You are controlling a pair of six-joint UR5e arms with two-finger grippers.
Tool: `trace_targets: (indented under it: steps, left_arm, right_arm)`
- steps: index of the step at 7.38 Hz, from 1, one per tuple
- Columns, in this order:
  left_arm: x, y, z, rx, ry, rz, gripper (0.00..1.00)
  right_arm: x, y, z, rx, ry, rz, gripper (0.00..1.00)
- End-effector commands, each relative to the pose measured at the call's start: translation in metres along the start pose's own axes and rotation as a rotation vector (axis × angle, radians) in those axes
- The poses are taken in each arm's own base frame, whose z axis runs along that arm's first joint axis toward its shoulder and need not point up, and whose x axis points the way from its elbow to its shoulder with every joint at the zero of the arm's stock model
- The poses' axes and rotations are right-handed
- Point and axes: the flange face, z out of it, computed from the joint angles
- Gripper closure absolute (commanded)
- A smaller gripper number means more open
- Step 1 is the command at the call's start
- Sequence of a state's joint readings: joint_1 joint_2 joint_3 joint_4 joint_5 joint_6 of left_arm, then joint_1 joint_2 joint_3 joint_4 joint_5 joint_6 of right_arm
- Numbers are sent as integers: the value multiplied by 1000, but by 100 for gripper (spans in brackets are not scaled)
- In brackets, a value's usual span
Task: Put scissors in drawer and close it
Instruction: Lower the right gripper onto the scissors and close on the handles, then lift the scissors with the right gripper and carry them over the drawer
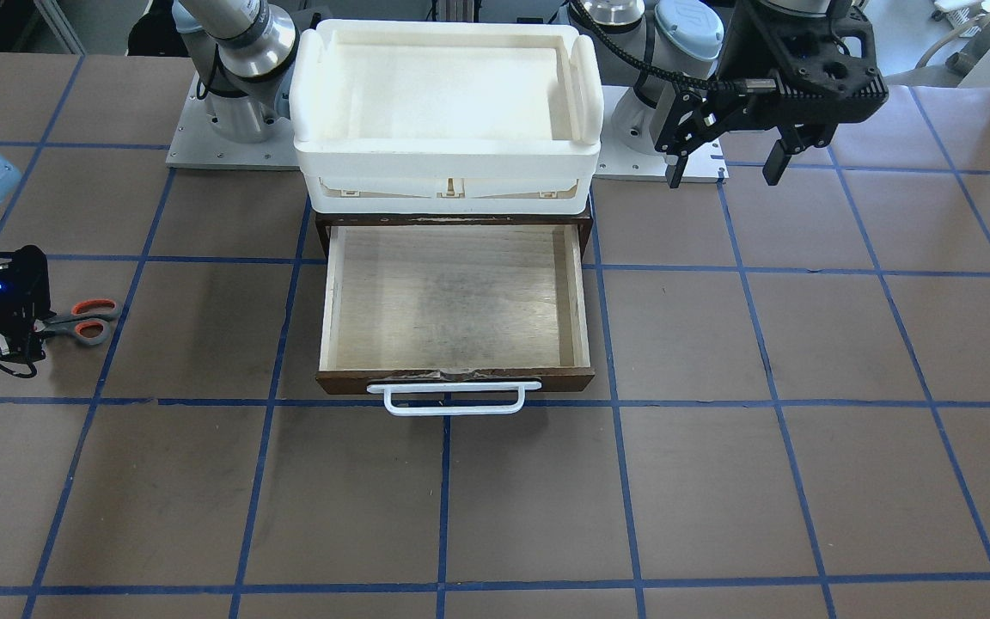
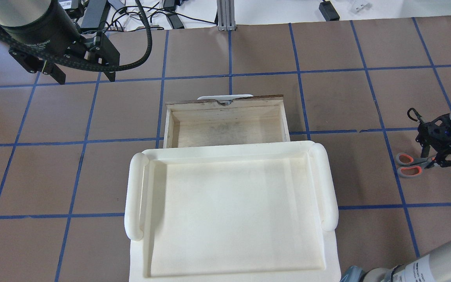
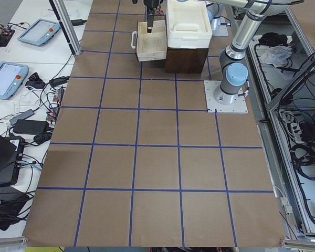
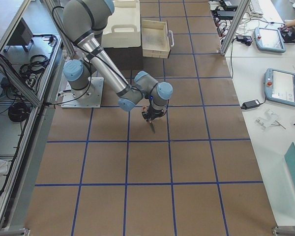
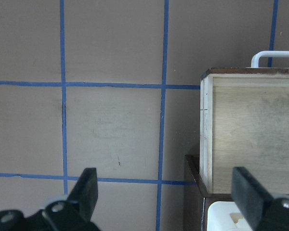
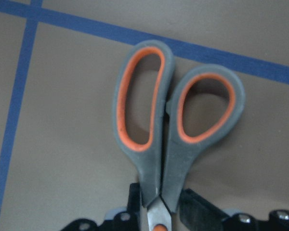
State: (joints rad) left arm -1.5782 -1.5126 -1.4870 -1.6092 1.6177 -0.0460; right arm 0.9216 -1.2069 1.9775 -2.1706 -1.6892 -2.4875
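Note:
The scissors (image 1: 89, 321), grey handles with orange inner loops, lie on the brown table far to the drawer's side; they also show in the overhead view (image 2: 407, 165). My right gripper (image 1: 29, 335) is down on them. In the right wrist view its fingers (image 6: 195, 206) press both sides of the scissors (image 6: 154, 144) near the pivot, and the blades are hidden. The drawer (image 1: 456, 297) is pulled open and empty, its white handle (image 1: 454, 398) at the front. My left gripper (image 1: 723, 168) is open and empty, hanging above the table beside the cabinet.
A white plastic tray (image 1: 448, 94) sits on top of the dark wooden cabinet (image 1: 323, 232) that holds the drawer. Both arm bases (image 1: 229, 129) stand behind it. Blue tape lines grid the brown table.

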Motion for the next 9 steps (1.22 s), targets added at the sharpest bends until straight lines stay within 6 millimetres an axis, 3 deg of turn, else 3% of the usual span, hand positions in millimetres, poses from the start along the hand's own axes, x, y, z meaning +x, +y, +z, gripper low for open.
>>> trace_targets:
  steps: [1, 3, 5, 9]
  left_arm:
    - [-1, 0, 1, -1, 1, -3, 0]
    - [-2, -1, 2, -4, -3, -4, 0]
    - [-2, -1, 2, -4, -1, -4, 0]
    - [-3, 0, 0, -2, -7, -4, 0]
  right_arm:
    - [-2, -2, -20, -35, 21, 2, 100]
    - [0, -2, -59, -85, 70, 7, 100]
    - [9, -18, -98, -106, 94, -17, 100]
    - [52, -84, -176, -60, 93, -20, 100]
